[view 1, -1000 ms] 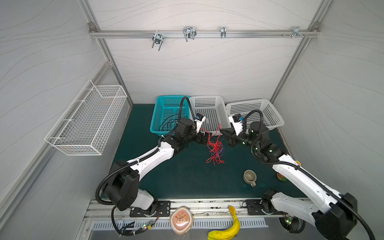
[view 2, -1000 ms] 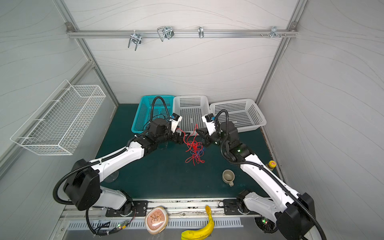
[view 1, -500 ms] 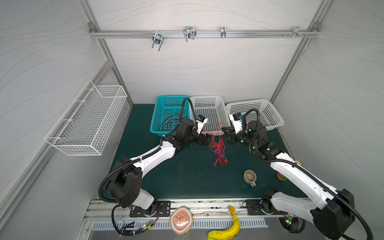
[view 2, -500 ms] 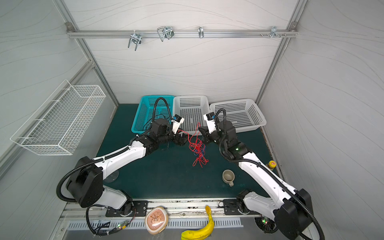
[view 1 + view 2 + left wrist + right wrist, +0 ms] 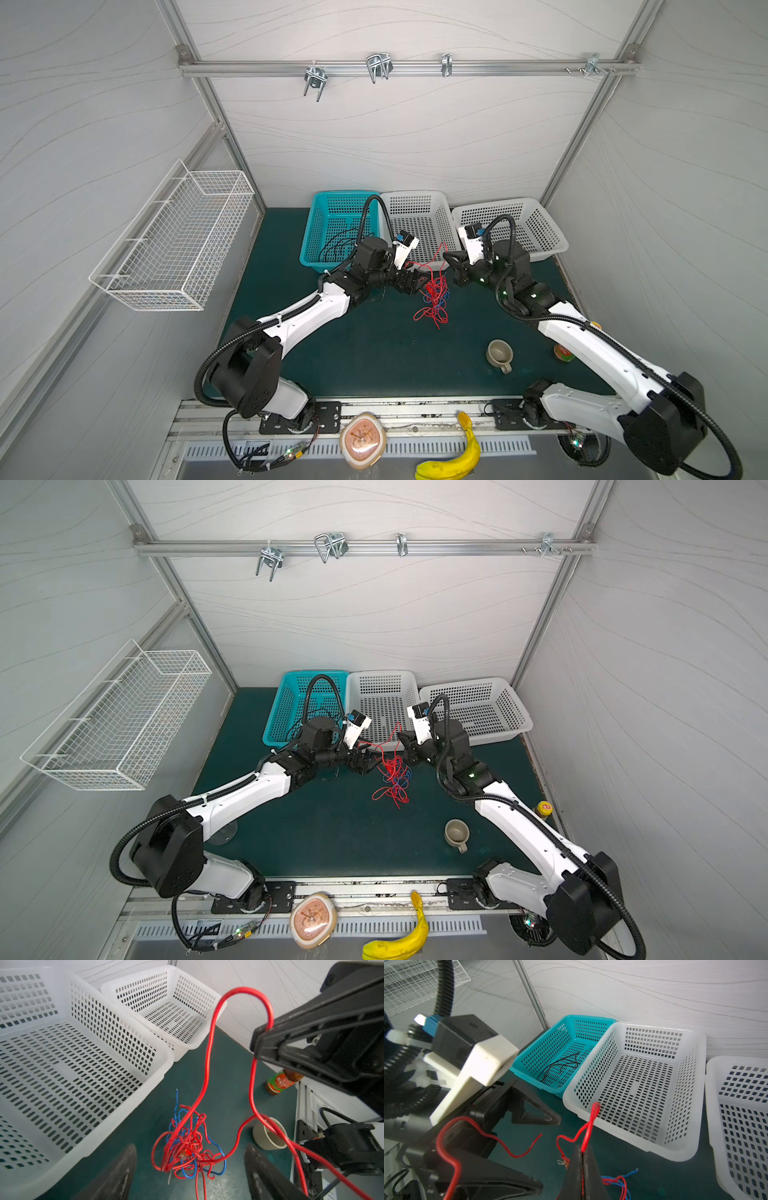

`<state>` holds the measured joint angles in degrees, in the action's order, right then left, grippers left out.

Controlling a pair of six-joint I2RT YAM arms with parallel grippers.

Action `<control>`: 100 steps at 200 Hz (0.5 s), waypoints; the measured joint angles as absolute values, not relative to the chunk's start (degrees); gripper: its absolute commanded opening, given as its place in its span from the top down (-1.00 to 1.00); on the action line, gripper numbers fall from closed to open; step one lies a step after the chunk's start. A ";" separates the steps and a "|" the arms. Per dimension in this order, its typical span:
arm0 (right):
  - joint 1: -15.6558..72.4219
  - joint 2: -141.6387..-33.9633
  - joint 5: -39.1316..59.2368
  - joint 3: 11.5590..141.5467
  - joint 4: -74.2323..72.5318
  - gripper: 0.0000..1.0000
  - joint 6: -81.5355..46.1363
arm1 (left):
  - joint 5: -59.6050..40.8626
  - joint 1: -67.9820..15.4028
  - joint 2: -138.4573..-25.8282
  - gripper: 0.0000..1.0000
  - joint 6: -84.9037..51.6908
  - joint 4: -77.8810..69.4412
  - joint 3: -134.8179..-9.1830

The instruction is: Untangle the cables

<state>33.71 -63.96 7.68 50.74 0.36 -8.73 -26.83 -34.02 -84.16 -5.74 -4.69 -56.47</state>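
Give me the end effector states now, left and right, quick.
Left end effector: open, gripping nothing.
Right end effector: closed on a red cable.

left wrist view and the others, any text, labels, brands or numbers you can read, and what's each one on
No text can be read in full.
bottle label: white characters on green and orange, too blurred to read.
yellow cap of that bottle: red mark, too small to read.
black camera housing: small star-shaped mark, no words.
round disc at the front rail: dark marks, too small to read.
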 measured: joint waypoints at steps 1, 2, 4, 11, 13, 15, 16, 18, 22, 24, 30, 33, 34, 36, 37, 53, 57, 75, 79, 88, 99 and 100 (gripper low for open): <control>33.71 -63.96 7.70 50.74 0.36 1.00 -8.75 | -26.79 -34.02 -84.23 -0.52 -5.65 -4.71 -56.47; 33.71 -63.96 7.79 50.74 0.36 1.00 -8.78 | -26.79 -34.02 -84.27 -0.51 -5.63 -4.73 -56.47; 33.71 -63.96 7.92 50.74 0.34 1.00 -8.80 | -26.74 -34.04 -84.42 -0.50 -5.80 -4.82 -56.47; 33.71 -63.96 8.34 50.74 0.23 1.00 -8.88 | -26.39 -34.06 -84.95 -0.45 -6.24 -5.06 -56.47; 33.71 -63.96 8.51 50.74 0.16 1.00 -8.97 | -26.17 -34.06 -85.10 -0.44 -6.33 -5.06 -56.47; 33.71 -63.96 8.62 50.74 0.12 1.00 -9.02 | -26.02 -34.06 -85.27 -0.43 -6.22 -5.10 -56.47; 33.71 -63.96 8.67 50.74 0.08 1.00 -9.02 | -25.98 -34.06 -85.32 -0.42 -6.28 -5.10 -56.47; 33.71 -63.96 8.84 50.74 0.01 1.00 -9.02 | -25.85 -34.09 -85.49 -0.41 -6.50 -5.19 -56.47; 33.71 -63.96 9.13 50.74 -0.08 1.00 -9.10 | -25.43 -34.09 -85.76 -0.38 -6.52 -5.19 -56.47; 33.71 -63.96 9.28 50.74 -0.16 1.00 -9.15 | -25.30 -34.09 -85.91 -0.36 -6.68 -5.26 -56.47; 33.71 -63.96 9.72 50.74 -0.34 1.00 -9.21 | -24.75 -34.11 -86.41 -0.32 -7.01 -5.52 -56.47; 33.71 -63.96 10.00 50.74 -0.47 1.00 -9.21 | -24.51 -34.11 -86.61 -0.30 -7.20 -5.67 -56.47; 33.71 -63.96 10.02 50.74 -0.49 1.00 -9.21 | -24.43 -34.11 -86.65 -0.29 -7.27 -5.72 -56.47; 33.71 -63.96 10.17 50.74 -0.54 1.00 -9.23 | -24.23 -34.11 -86.78 -0.27 -7.18 -5.82 -56.47; 33.71 -63.96 10.26 50.74 -0.58 1.00 -9.23 | -24.18 -34.11 -86.89 -0.26 -7.31 -5.96 -56.47; 33.71 -63.96 11.51 50.74 -0.91 1.00 -9.45 | -23.18 -34.13 -87.90 -0.05 -8.34 -6.85 -56.47; 33.71 -63.96 11.77 50.74 -0.97 1.00 -9.52 | -23.07 -34.15 -88.05 0.02 -8.27 -7.07 -56.47; 33.71 -64.03 12.56 50.74 -1.08 1.00 -9.65 | -22.76 -34.17 -89.01 0.33 -9.02 -7.66 -56.66; 33.71 -64.10 12.58 50.74 -1.08 1.00 -9.67 | -22.90 -34.17 -89.23 0.42 -9.67 -7.75 -56.75; 33.71 -64.34 12.47 50.74 -1.06 1.00 -9.69 | -22.72 -34.20 -89.58 0.62 -9.39 -7.60 -57.12; 33.71 -64.79 12.03 50.74 -1.04 1.00 -9.76 | -22.72 -34.17 -89.84 0.84 -10.37 -7.95 -57.41; 33.71 -64.82 11.97 50.74 -1.04 1.00 -9.78 | -22.63 -34.17 -89.84 0.85 -10.26 -7.90 -57.43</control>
<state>33.71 -64.82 11.97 50.74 -1.04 -9.78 -22.63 -34.17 -89.84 -10.26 -7.90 -57.43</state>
